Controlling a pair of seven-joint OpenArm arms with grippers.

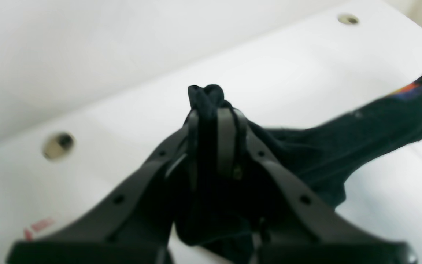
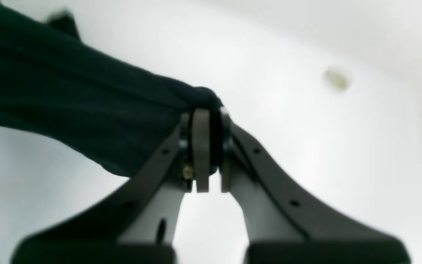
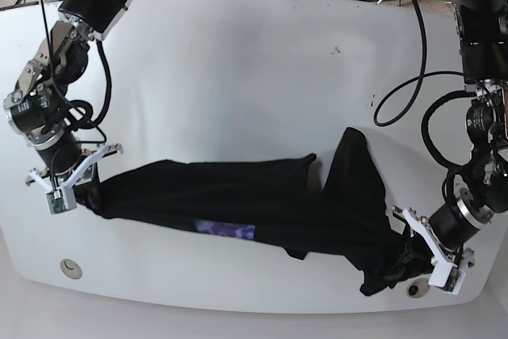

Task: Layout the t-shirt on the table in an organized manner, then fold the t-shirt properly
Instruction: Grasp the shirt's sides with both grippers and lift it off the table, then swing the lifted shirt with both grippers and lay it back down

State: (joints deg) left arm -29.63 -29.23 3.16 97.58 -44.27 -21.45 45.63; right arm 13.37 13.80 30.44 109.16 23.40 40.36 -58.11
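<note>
T-shirt (image 3: 262,204) stretches lengthwise across the tabletop (image 3: 238,61) between both arms, left gripper (image 3: 429,253) and right gripper (image 3: 73,179) each clamping an end.

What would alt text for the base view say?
Two robot arms stretch a black t-shirt across a white table, the right fingers and left fingers each pinching one end. The cloth is bunched, not flat.
</note>
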